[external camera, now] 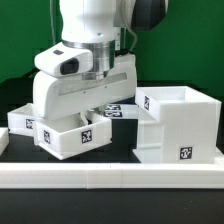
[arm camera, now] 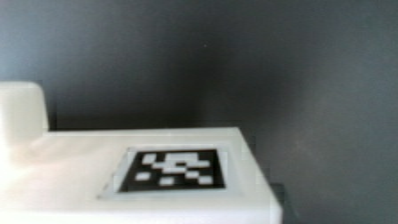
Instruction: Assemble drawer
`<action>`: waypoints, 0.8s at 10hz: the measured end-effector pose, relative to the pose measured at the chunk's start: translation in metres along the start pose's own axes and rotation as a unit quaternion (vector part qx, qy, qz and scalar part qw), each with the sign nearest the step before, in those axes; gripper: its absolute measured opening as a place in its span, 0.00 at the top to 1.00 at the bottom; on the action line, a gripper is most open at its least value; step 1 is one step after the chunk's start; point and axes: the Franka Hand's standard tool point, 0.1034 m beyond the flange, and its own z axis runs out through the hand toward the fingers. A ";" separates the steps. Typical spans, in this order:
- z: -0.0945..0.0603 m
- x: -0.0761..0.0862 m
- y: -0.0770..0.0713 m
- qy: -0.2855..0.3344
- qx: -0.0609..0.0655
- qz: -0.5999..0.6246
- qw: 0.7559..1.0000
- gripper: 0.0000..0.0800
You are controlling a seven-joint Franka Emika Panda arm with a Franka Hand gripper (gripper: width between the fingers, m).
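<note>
Black tabletop (external camera: 120,142), tall housing (external camera: 182,125) open, claw (external camera: 94,108) over tray (external camera: 62,140)

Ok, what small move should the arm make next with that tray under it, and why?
Probably ease the small tray toward the housing on the exterior view's right: the gripper sits low at the tray, which stands apart from the housing. Its grip cannot be told.

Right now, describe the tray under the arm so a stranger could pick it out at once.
Start at the white robot arm in the middle. Directly under it sits a small open-top white tray with a square tag on its front. It is lower than the cube-like housing to the exterior view's right, and nearer the middle than the second tray at its left edge.
</note>
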 end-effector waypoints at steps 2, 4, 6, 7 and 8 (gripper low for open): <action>-0.001 0.001 0.001 -0.005 -0.007 -0.102 0.995 0.95; -0.001 0.004 -0.002 -0.015 -0.012 -0.216 0.976 0.95; 0.000 0.003 -0.001 -0.018 -0.012 -0.282 0.959 0.95; 0.001 0.001 0.000 -0.019 -0.011 -0.311 0.950 0.95; 0.001 0.001 0.000 -0.020 -0.010 -0.335 0.942 0.95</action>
